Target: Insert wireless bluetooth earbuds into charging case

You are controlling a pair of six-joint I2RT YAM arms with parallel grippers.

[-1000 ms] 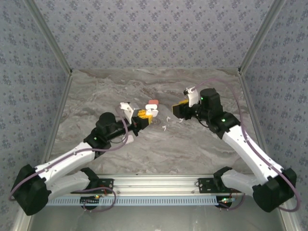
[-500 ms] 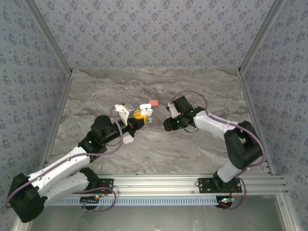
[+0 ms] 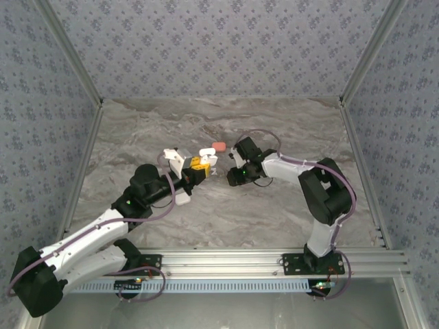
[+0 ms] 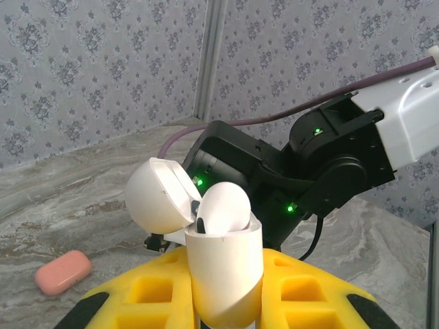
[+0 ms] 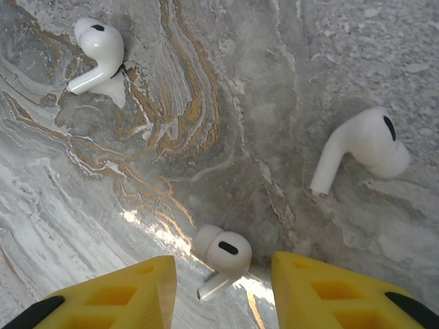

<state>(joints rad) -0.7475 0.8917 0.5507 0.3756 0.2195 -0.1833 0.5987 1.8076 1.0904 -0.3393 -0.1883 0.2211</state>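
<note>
Left gripper: clamped on the open case, one seated bud inside.
Right gripper: jaws apart, nothing held. A loose earbud lies on the table between its fingers, touching neither.
Your risk: closing off-centre could catch only the stem and flick the earbud away.

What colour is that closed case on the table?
The case is coral pink; left wrist view shows it best.
</note>
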